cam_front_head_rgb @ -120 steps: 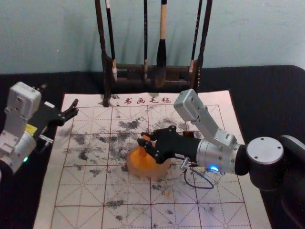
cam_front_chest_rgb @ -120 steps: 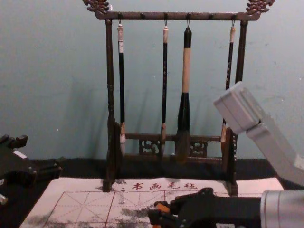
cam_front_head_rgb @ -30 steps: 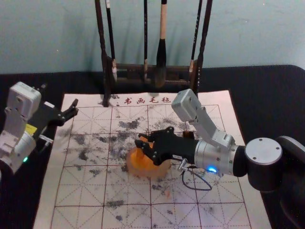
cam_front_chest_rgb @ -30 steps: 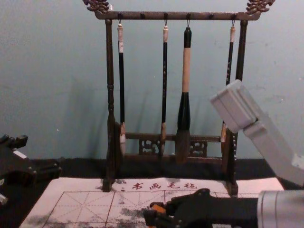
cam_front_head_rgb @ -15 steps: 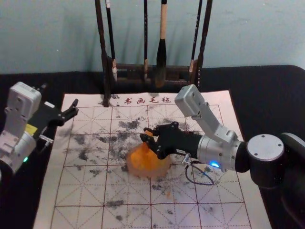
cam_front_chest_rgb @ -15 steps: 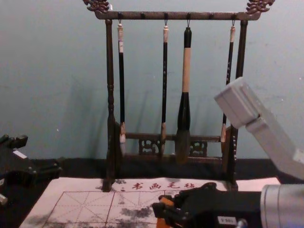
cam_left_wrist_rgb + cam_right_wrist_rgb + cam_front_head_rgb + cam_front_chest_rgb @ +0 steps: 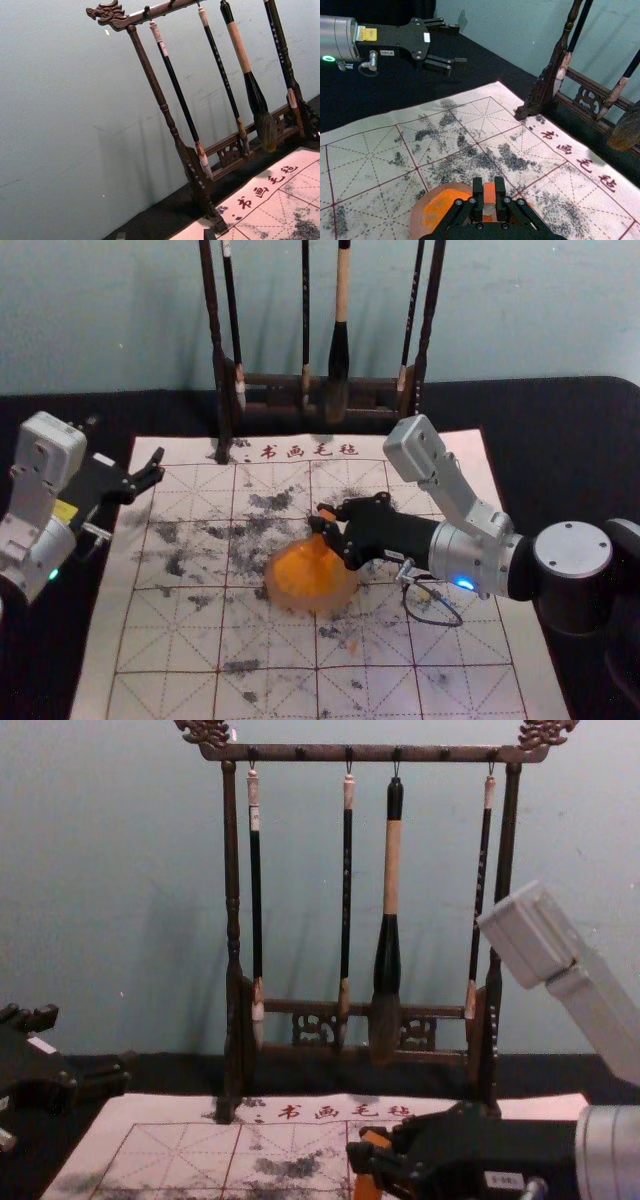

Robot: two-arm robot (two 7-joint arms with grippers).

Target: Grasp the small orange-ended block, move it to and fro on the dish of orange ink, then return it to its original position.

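The fingers of the right gripper are closed on the small block; one finger presses it from each side, and its orange end comes out between the two tips; in the chest view the block leans a little, its upper end toward the robot's right; below the fingers is the round dish, with pale pinkish wall, and in it orange ink is spread on the bottom; the gripper is over the dish's far right part, and whether the block touches the ink, I cannot tell.

Compared with half a second ago, the right gripper and the block have shifted somewhat to the robot's right; the dish has kept its place, and the left arm also.

Farther out, the dish sits on a pale sheet with red grid lines and many black smudges; a small orange spot is on the sheet, on the near side of the dish; the left gripper is parked in the air near the sheet's left edge, its fingers spread apart; behind the sheet stands a dark wooden rack, from which four brushes are hanging; a black cloth lies under all, and behind is a grey-green wall.
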